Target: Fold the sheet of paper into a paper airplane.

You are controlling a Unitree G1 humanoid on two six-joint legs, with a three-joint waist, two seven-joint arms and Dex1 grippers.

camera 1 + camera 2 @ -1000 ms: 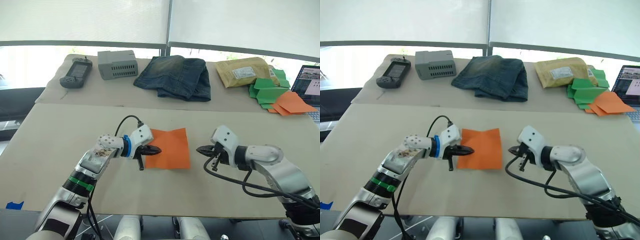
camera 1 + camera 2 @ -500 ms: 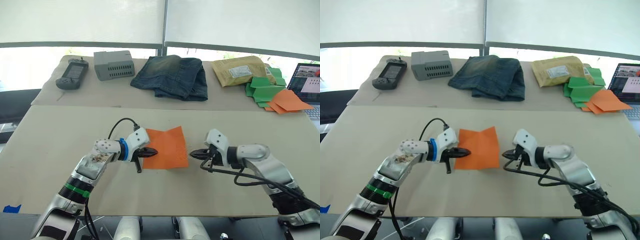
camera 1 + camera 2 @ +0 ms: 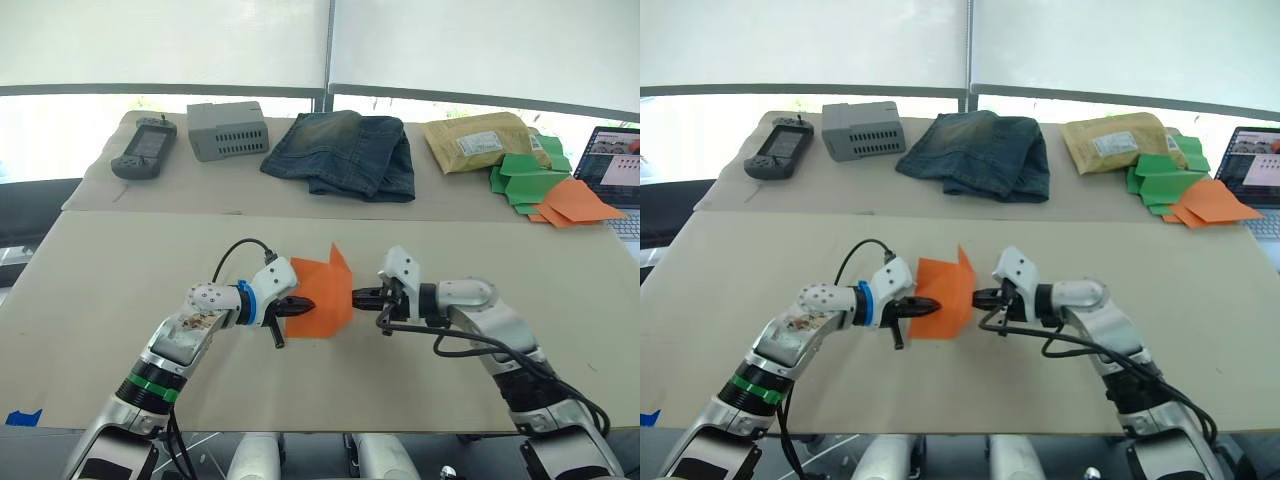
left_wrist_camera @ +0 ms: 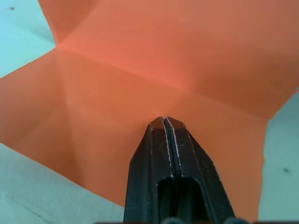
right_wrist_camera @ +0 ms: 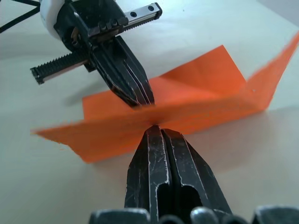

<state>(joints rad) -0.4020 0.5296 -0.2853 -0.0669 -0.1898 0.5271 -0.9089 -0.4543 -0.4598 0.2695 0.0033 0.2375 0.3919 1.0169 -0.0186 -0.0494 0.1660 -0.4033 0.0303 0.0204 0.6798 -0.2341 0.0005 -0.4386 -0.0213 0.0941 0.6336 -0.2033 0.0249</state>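
Observation:
The orange sheet of paper [image 3: 318, 296] lies mid-table, its left part flat and its right part raised into an upright flap [image 3: 340, 268]. My left gripper [image 3: 303, 306] is shut, its tip resting on the sheet's left part near the centre crease [image 4: 154, 79]. My right gripper [image 3: 356, 296] is shut too. Its tip pinches the sheet's lifted right edge [image 5: 205, 93], facing the left gripper [image 5: 140, 95] across the paper. I see no paper between the left gripper's fingers.
Along the far table lie a black handheld device [image 3: 143, 147], a grey box [image 3: 227, 129], folded jeans [image 3: 345, 153], a padded envelope [image 3: 480, 142] and a pile of green and orange papers [image 3: 545, 185]. A laptop [image 3: 615, 165] stands at the far right.
My right gripper has moved left with the sheet's right edge, and that side has risen off the table into a flap. The left gripper has stayed on the paper.

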